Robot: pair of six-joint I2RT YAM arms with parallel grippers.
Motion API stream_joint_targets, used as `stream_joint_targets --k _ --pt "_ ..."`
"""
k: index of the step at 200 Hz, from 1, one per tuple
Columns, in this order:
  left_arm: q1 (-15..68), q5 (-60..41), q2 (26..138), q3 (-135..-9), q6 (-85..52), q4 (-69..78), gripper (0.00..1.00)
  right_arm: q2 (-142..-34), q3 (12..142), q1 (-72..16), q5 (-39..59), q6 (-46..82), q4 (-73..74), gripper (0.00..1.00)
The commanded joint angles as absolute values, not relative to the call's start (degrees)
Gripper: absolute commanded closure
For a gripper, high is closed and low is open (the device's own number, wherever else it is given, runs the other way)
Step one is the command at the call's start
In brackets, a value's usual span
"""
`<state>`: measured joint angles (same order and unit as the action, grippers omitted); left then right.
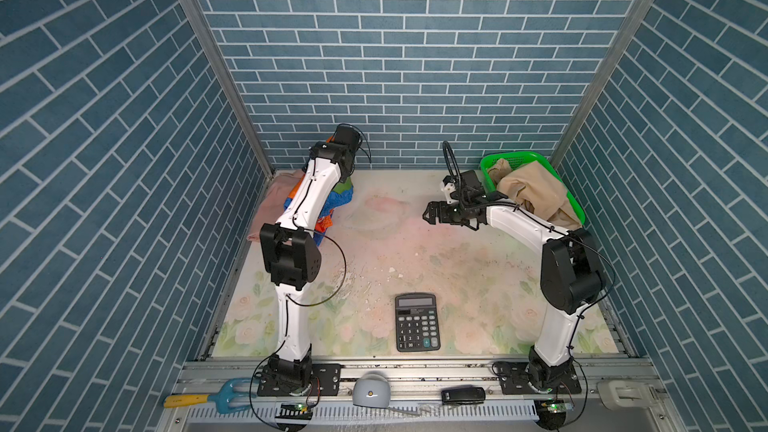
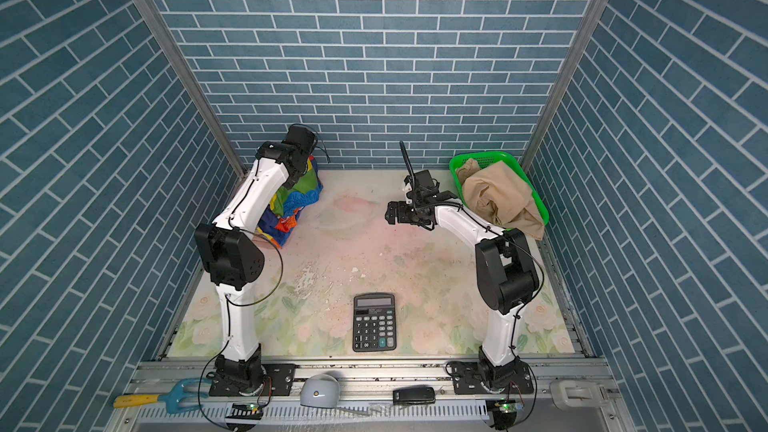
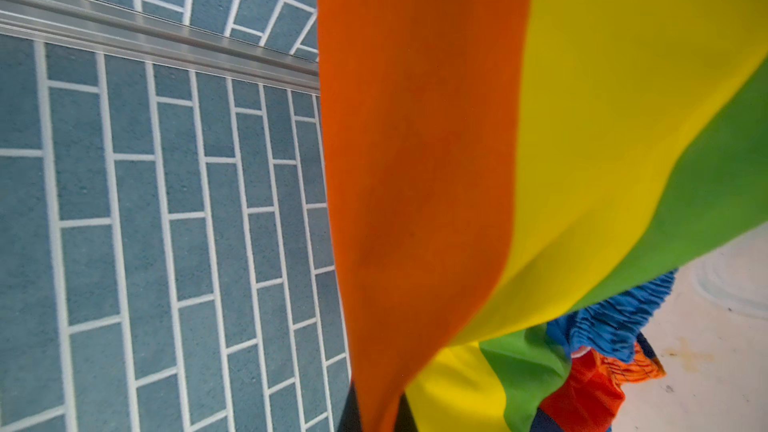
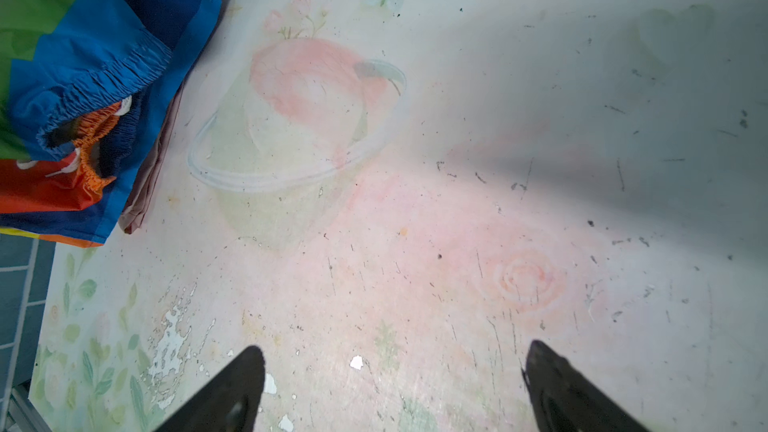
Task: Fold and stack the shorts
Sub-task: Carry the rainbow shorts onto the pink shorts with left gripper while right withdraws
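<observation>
Left gripper [image 2: 298,172] first: it is up high by the back wall, and my own arm hides most of it in both top views. It is squeezed tight on the rainbow-striped shorts [image 2: 297,201]. They hang down from it, so close to my left wrist camera that orange, yellow and green cloth fills half that view. The bottom of them is bunched up on the table [image 1: 415,251], right under this gripper.

Below the left gripper, under the rainbow pair, lie the pale pink shorts [image 1: 272,201] - flat on the table, with one edge poking out in the right wrist view.

Right gripper [image 1: 430,214] is spread wide with nothing in it. It hangs above a bare part of the table, and its two dark fingers [image 4: 232,392] point toward the rainbow pair, which is well apart from them.

Just behind the right gripper, on the wrist side, sits the green basket [image 1: 523,157]. The beige shorts [image 1: 532,197] are heaped in it - part of them spills over the rim.

A black calculator [image 1: 417,322] lies on the table near my arm bases, well apart from both grippers.
</observation>
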<state>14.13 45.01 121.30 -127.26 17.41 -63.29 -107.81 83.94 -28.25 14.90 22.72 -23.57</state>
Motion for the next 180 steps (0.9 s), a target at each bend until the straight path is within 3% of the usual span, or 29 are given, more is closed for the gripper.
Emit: stream_joint_targets --k 1,80,180 --pt "13.1 45.2 118.5 -126.1 17.6 -59.9 1.0 -108.8 85.7 -28.6 15.7 24.1 -23.7 0.02" --pt "3.1 36.4 115.9 -116.3 13.6 -54.0 1.0 -111.0 87.5 -28.7 16.3 24.2 -24.6 0.02" --pt "-5.7 32.8 124.5 -115.7 17.3 -44.9 1.0 -111.6 87.2 -29.9 16.1 25.2 -27.6 0.02"
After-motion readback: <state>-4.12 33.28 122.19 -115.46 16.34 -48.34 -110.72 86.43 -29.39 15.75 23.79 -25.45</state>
